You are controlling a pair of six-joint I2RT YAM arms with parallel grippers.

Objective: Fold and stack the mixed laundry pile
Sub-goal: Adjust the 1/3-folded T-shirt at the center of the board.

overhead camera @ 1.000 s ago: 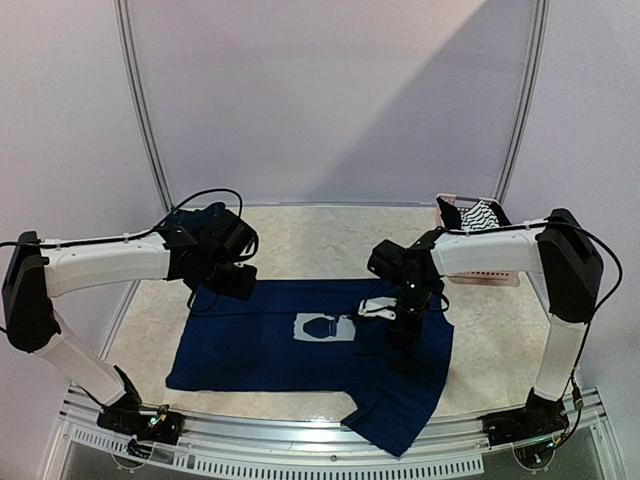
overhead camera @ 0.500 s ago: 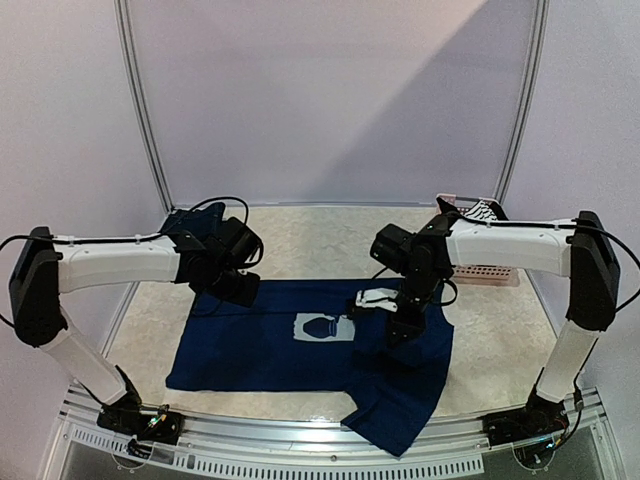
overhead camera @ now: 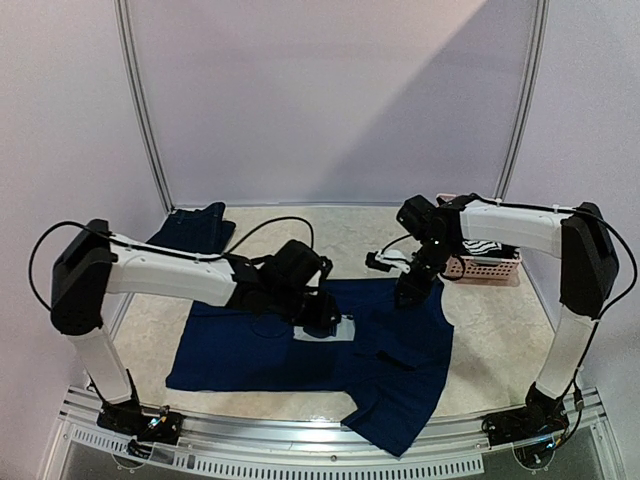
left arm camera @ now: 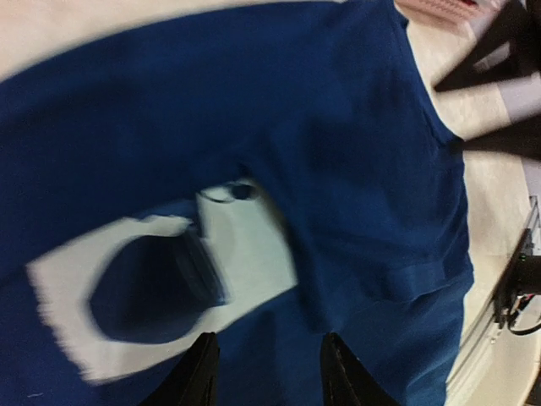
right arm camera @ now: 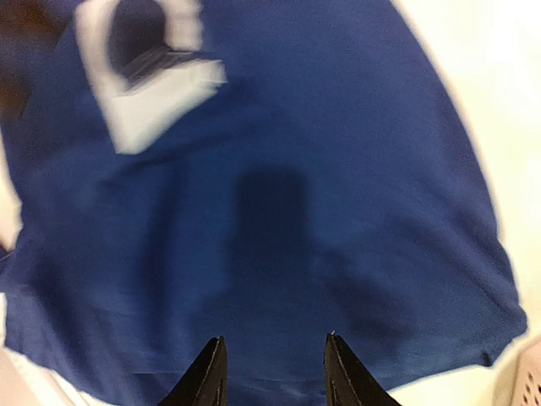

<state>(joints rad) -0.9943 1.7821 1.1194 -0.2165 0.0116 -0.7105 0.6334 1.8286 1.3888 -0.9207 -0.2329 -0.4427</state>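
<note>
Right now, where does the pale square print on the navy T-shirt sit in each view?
Top external: just below centre, the print partly under the left gripper.
Left wrist: lower left, print blurred.
Right wrist: upper left corner, print blurred.
Shared landmark: the pink basket, toward the right edge in all three.

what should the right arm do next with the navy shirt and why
Probably lower the right fingers onto the edge of the navy T-shirt below and pinch it. Both they and the left fingers stand open, holding nothing; the shirt lies spread, print up, unfolded, and the right arm hovers near its far edge, a likely grip for starting a fold.
</note>
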